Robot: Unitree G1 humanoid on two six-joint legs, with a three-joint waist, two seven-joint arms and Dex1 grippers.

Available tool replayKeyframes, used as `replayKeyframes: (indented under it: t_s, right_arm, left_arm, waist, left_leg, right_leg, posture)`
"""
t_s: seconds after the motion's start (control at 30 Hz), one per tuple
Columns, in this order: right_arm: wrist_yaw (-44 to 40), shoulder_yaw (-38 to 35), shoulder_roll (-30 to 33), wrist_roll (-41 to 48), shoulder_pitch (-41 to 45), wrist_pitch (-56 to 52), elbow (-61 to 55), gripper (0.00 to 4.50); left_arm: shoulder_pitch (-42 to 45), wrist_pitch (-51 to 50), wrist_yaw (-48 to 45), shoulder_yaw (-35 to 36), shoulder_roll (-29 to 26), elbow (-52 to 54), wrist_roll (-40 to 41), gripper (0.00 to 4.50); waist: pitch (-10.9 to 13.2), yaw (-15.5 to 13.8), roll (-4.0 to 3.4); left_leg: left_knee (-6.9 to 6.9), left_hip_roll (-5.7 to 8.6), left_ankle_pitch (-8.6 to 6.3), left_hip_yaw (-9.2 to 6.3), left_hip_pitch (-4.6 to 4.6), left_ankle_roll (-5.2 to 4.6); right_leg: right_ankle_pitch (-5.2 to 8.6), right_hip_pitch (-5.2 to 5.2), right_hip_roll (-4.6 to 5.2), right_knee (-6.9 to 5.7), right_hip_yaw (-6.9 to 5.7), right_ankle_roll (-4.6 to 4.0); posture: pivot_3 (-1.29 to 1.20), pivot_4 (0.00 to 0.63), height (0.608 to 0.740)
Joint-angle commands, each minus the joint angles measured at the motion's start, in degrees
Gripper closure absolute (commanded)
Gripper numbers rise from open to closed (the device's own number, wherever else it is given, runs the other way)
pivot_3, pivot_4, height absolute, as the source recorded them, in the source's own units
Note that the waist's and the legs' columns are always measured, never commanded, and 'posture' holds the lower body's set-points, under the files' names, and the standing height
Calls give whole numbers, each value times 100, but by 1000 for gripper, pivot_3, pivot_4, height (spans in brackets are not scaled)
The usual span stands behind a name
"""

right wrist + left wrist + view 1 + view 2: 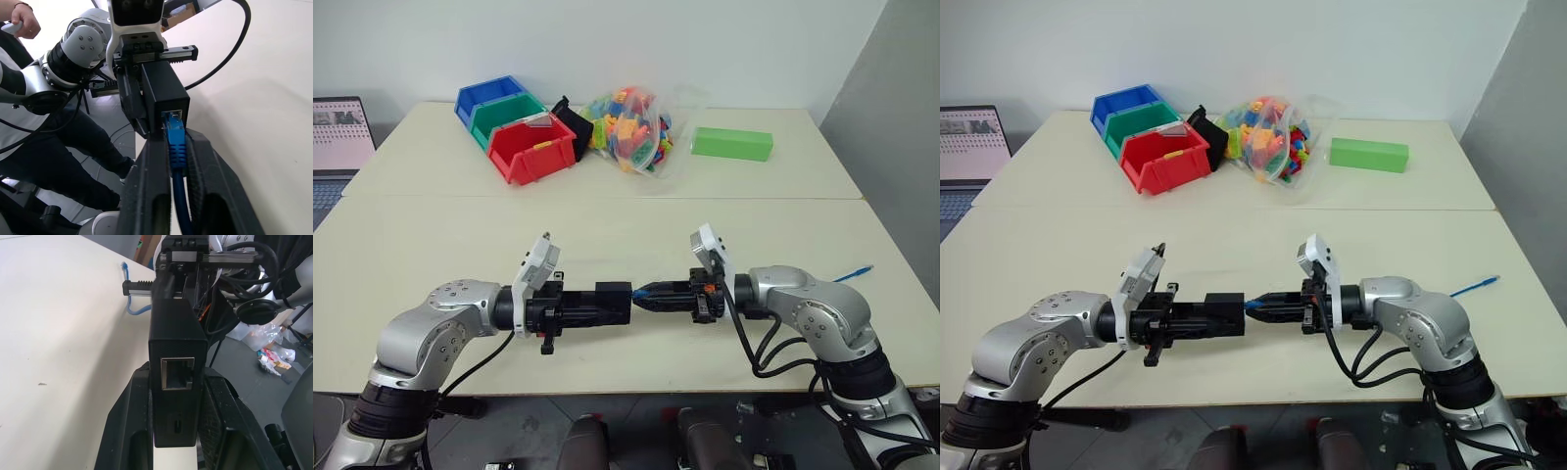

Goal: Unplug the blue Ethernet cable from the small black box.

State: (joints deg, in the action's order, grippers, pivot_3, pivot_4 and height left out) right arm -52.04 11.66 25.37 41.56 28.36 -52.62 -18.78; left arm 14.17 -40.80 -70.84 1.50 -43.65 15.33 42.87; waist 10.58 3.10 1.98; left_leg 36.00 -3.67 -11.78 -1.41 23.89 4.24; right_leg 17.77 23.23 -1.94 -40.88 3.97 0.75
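Right gripper (pixel 644 296) clamps blue cable (pixel 176 147) over cream table (pixel 607 225), white wall bkgd.

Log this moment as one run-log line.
left tool: shut on small black box | right tool: shut on blue Ethernet cable plug | plug: still seated

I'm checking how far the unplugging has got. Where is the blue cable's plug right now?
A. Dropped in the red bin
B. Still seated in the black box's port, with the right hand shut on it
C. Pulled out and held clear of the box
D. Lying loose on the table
B: in the right wrist view the blue Ethernet cable has its plug in the port of the small black box, with the right hand shut on it, while the left hand grips the box.
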Motion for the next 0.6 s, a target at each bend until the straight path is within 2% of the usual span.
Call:
replayKeyframes:
  t_s: [0.03,0.33,0.6]
  right_arm:
    - [-20,-86,29,49,111,59,-101,4477]
    - [-143,-171,93,306,174,-221,-59,4477]
    - [-330,-343,517,407,2,-297,-57,4477]
  left_arm:
    - [-17,88,-146,-19,-118,248,21,3700]
    - [-110,174,-232,-43,-196,262,-38,3700]
    - [-158,181,-216,130,-289,92,-29,3701]
  waist:
    - [0,0,0]
    - [0,1,0]
    - [1,1,-1]
  left_leg:
    - [0,0,0,0,0,0]
    - [-1,0,0,0,0,0]
    - [-1,0,0,1,1,0]
  right_leg:
    - [0,0,0,0,0,0]
    - [0,0,0,0,1,0]
    - [0,1,0,2,1,0]
  posture:
    - [0,150,740]
    - [0,150,740]
    - [0,150,740]
